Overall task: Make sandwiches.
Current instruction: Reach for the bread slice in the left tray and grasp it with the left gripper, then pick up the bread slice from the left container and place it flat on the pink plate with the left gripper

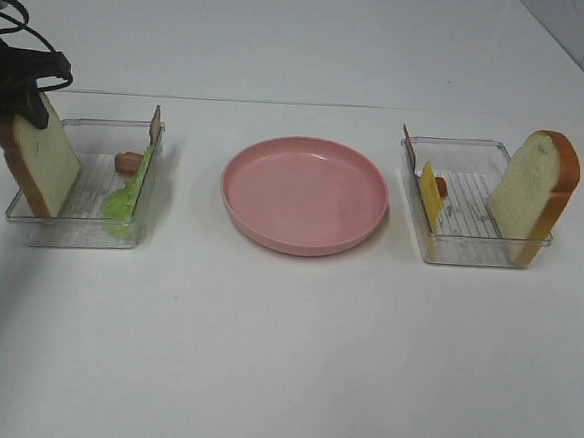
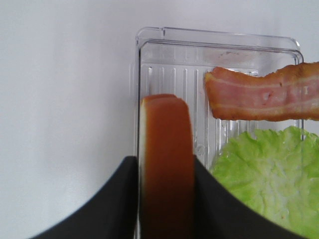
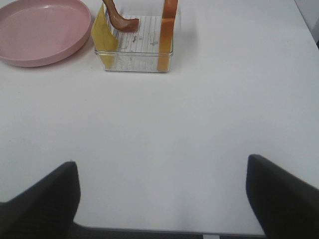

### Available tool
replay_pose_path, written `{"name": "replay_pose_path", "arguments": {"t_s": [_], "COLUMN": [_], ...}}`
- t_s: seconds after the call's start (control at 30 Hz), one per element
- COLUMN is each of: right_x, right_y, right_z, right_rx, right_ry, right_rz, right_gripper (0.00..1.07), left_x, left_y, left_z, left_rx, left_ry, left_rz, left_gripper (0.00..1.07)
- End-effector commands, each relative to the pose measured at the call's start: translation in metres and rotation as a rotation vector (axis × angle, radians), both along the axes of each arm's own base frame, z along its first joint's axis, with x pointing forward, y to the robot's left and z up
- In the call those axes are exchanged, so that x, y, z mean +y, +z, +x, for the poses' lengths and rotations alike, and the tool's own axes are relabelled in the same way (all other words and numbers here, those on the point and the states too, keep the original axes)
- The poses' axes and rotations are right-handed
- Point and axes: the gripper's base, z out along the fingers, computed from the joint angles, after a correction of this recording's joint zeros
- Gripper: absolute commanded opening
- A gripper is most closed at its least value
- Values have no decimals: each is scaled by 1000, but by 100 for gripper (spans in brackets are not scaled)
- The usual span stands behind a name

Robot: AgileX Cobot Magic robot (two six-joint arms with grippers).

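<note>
The left bread slice (image 1: 41, 156) stands on its edge at the outer end of the left tray (image 1: 81, 232). The left gripper (image 2: 166, 199) is closed on its upper crust, with one finger pressing on each flat face. The hold is only on the top part, so in my judgement the soft slice may swing or slip down when it is lifted. Its low corner may also catch the wall of the tray and drag the light tray along. In the same tray the lettuce (image 1: 125, 199) leans on the inner wall, with a bacon strip (image 1: 156, 125) above it. Both are apart from the bread, but a shaken tray could make them fall. The pink plate (image 1: 304, 195) sits between the two trays, near each, and bare table (image 1: 282, 359) lies on all sides. The way to the plate is therefore open once the slice rises higher than the tray's rim and the lettuce. The right tray (image 1: 470, 257) holds the cheese slice (image 1: 431, 194) and the right bread slice (image 1: 537, 191). The right gripper (image 3: 164, 199) hangs well apart from it, its fingers spread wide and holding nothing.
</note>
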Motion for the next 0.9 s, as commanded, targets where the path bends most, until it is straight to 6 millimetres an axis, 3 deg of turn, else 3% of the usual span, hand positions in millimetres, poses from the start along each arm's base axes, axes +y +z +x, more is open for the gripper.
{"name": "replay_pose_path", "arguments": {"t_s": [0.03,0.27,0.43,0.53,0.57,0.6,0.63,0.67,0.73,0.77,0.8,0.87,0.9], "right_x": [0,0,0,0,0,0,0,0,0,0,0,0,0], "right_y": [0,0,0,0,0,0,0,0,0,0,0,0,0], "right_z": [-3,-3,-3,-3,-3,-3,-3,-3,-3,-3,-3,-3,-3], "right_rx": [-40,-40,-40,-40,-40,-40,-40,-40,-40,-40,-40,-40,-39], "right_ry": [-1,-1,-1,-1,-1,-1,-1,-1,-2,-2,-2,-2,-2], "right_rz": [-8,-8,-8,-7,-7,-7,-7,-7,-6,-6,-6,-6,-6], "right_gripper": [87,87,87,87,87,87,87,87,87,87,87,87,87], "left_x": [-3,-6,-6,-6,-6,-6,-7,-7,-8,-8,-12,-13,-23], "left_y": [2,5,23,40,55,55,72,72,98,98,117,125,142], "left_z": [2,2,-2,-5,-7,-7,-10,-10,-11,-11,-11,-10,-8], "left_rx": [-22,-27,-66,-110,-139,-139,-168,-168,-213,-213,-255,-275,-322], "left_ry": [4,27,27,26,24,24,19,19,5,5,-2,0,-19], "left_rz": [-10,-55,-59,-58,-60,-60,-63,-63,-66,-66,-78,-83,-97], "left_gripper": [3,1,1,1,1,1,1,1,1,1,1,1,1]}}
